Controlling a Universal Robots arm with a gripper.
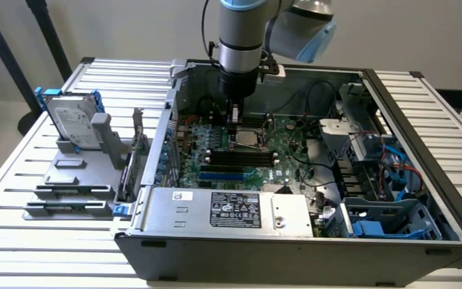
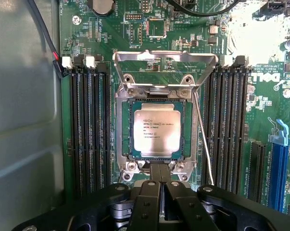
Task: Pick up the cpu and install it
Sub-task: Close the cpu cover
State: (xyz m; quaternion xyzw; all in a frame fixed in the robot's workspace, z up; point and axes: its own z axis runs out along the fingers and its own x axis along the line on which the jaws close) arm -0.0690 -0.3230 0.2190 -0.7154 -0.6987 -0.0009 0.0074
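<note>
The cpu (image 2: 157, 129), a small square chip with a dull silver printed top, lies flat in its socket on the green motherboard (image 2: 231, 43). The socket's metal load frame (image 2: 165, 67) stands hinged up beside it, and a thin wire lever (image 2: 204, 144) runs along one side. My gripper (image 2: 160, 169) has its black fingers pressed together with nothing between them, the tips at the socket's edge just off the chip. In the exterior view the gripper (image 1: 233, 124) hangs straight down inside the open computer case (image 1: 295, 253), just beside the cpu (image 1: 248, 138).
Black memory slots (image 2: 89, 130) flank the socket on both sides, and a blue slot (image 2: 278, 173) lies further out. Case walls, the power supply (image 1: 231, 211), cables and a drive cage (image 1: 375, 150) ring the board. A silver drive with blue brackets (image 1: 72, 123) stands on the slatted table.
</note>
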